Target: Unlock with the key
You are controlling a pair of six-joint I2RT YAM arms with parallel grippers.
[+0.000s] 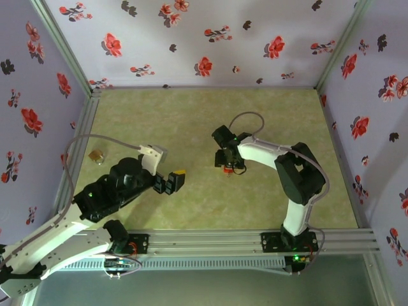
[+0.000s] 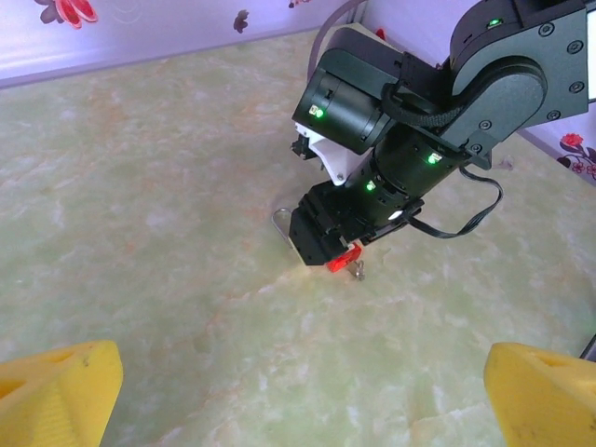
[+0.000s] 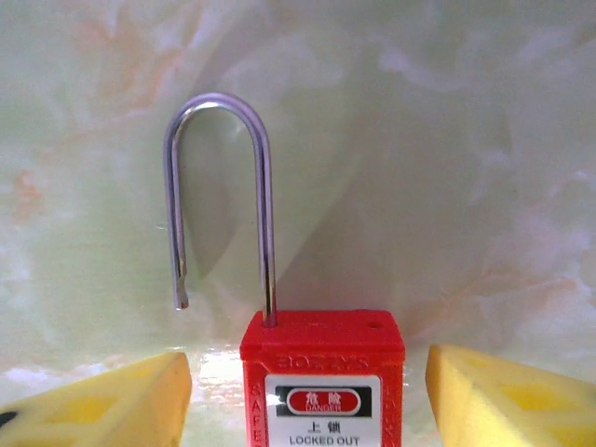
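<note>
Key: small silver key (image 2: 348,264), seen as a tiny metal bit at the end of the red lock body, poking out from under the right claw on the side away from the shackle. It rests on the table and is too small to make out in detail.
Padlock: red plastic padlock (image 3: 323,372) with a white label reading DANGER and LOCKED OUT. It lies flat on the pale green marbled table (image 1: 191,121).
Shackle: thin silver U-shaped metal shackle (image 3: 219,186), standing open. One leg sits in the red body and the free leg ends clear of it.
Right claw: yellow-tipped right claw (image 3: 307,396), fingers spread, one on each side of the padlock body. A strip of table shows on both sides, so neither finger touches it.
Left claw: yellow-tipped left claw (image 2: 298,400), spread wide with bare table between its pads. It faces the right claw from well apart.
Brass object: small brass-coloured object (image 1: 95,155) near the left wall, well apart from both claws and too small to make out.
Walls: lilac walls (image 1: 191,38) printed with red flowers.
</note>
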